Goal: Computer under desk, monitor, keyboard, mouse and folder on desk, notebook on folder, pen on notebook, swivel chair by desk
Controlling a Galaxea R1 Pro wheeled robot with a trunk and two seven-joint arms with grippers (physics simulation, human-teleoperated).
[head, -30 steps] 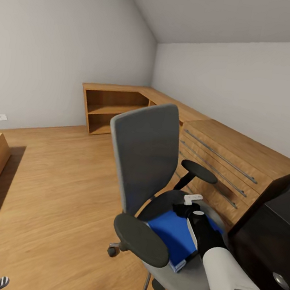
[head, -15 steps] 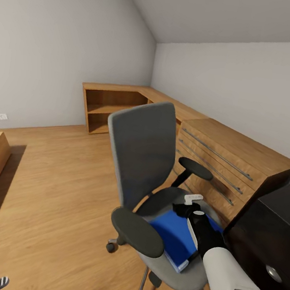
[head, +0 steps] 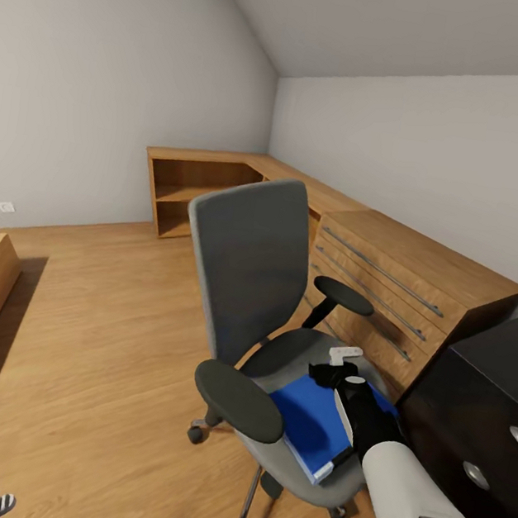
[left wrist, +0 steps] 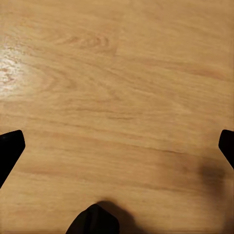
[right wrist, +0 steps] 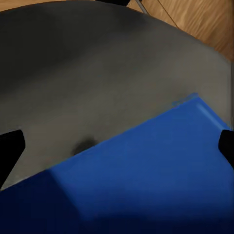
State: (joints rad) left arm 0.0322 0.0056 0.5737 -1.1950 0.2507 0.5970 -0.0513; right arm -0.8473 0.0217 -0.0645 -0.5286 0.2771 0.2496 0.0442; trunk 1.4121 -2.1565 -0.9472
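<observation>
- Step in hand: fetching the folder [head: 312,422] off the chair [head: 276,362]; right gripper [right wrist: 117,141] poised over it, not yet gripping.
- Right fingers [right wrist: 10,146] spread wide, tips at both edges of the wrist view, nothing between them.
- Left gripper [left wrist: 117,146] hangs over bare floor [left wrist: 117,73], fingers wide, empty.
- Next move, judged: lower onto a folder edge, close, then carry to the worktop [head: 512,349] at right.
- Folder: thin, flat, bright blue, white page edge; lies on the grey seat near its front, just beside the near armrest [head: 240,388].
</observation>
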